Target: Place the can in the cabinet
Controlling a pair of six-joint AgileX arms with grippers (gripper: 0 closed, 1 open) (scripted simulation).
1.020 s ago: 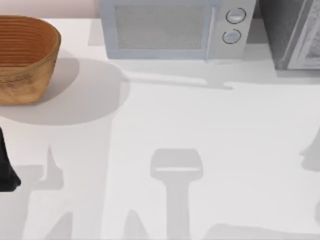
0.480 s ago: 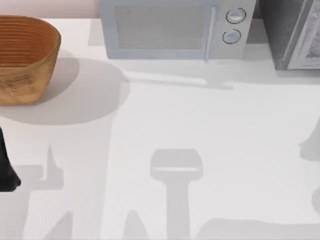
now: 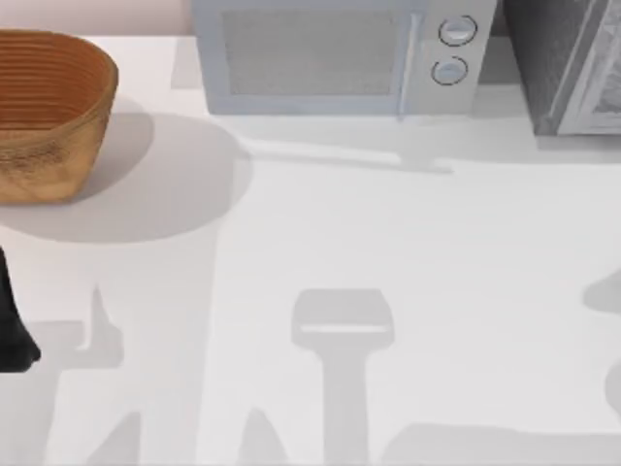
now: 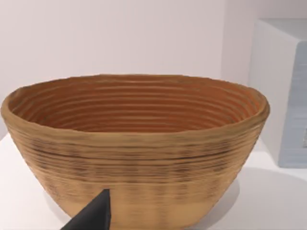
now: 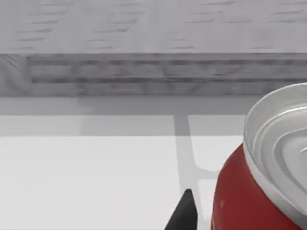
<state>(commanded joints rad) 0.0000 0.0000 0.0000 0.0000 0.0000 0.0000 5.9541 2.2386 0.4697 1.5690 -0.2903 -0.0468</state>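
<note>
The can (image 5: 259, 191) is red with a silver top and sits very close in the right wrist view. A dark tip of my right gripper (image 5: 184, 213) shows just beside it. Whether the gripper holds the can cannot be told. Beyond them runs the grey wooden base of the cabinet (image 5: 153, 72), with white table between. In the top view the cabinet (image 3: 563, 68) stands at the far right corner. My left arm (image 3: 12, 330) is parked at the table's left edge, and its gripper (image 4: 96, 218) faces the basket.
A woven brown basket (image 3: 44, 107) stands at the far left, seen close in the left wrist view (image 4: 139, 143). A white microwave (image 3: 330, 58) stands at the back middle, left of the cabinet. Arm shadows lie across the white table (image 3: 388, 243).
Shadows at the top view's right edge have shifted towards the back and the front-right shadow has spread leftwards. The left arm, basket and microwave have not moved.
</note>
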